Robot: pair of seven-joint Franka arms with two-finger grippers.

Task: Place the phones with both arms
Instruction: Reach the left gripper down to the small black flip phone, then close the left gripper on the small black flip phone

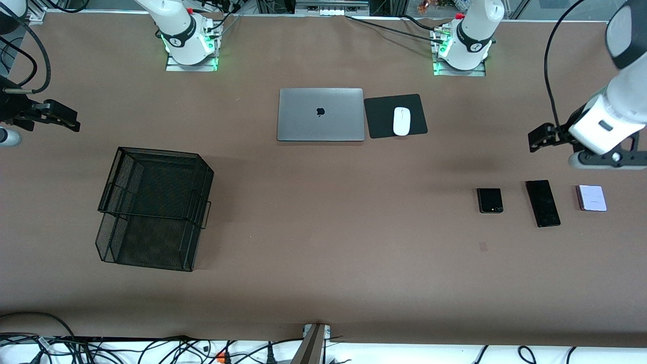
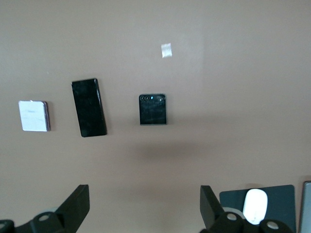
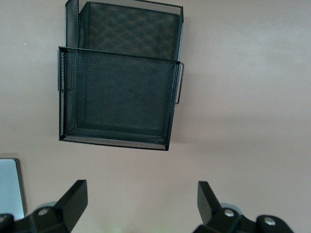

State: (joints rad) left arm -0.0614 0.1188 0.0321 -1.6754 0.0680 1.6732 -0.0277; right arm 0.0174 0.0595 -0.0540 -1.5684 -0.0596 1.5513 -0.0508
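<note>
**Operator:** While both arms hang clear of the table (image 1: pixel 323 283), I read the layout. The 3 phones lie in 1 row toward the left arm's end: the black flip phone (image 1: pixel 490 200), the long black slab (image 1: pixel 543 203) beside it, and the lavender-white phone (image 1: pixel 592 197) closest to that end. None touches another.

**Supervisor:** State of the hands?

**Operator:** The left gripper (image 2: pixel 145 206) is spread wide and holds nothing; it hovers above bare table between the phone row and the mouse pad (image 1: pixel 395 116). The right gripper (image 3: pixel 142 204) is also spread wide and holds nothing, high over the right arm's end, above the table beside the 2-tier mesh tray (image 1: pixel 154 207).

**Supervisor:** Which step do you judge is in hand?

**Operator:** I judge it is the first pick; no phone sits in the tray. The left arm is the 1 within reach of the row.

**Supervisor:** Procedure?

**Operator:** My recommendation: centre the fingers over 1 phone, align them across its short width, and descend straight. The phones lie flat and thin, so the fingertips must meet the table surface lightly before closing. The slab is tilted slightly in the row, so I would rotate the wrist to match. The mouse (image 1: pixel 401 121) and laptop (image 1: pixel 321 114) stay untouched.
</note>
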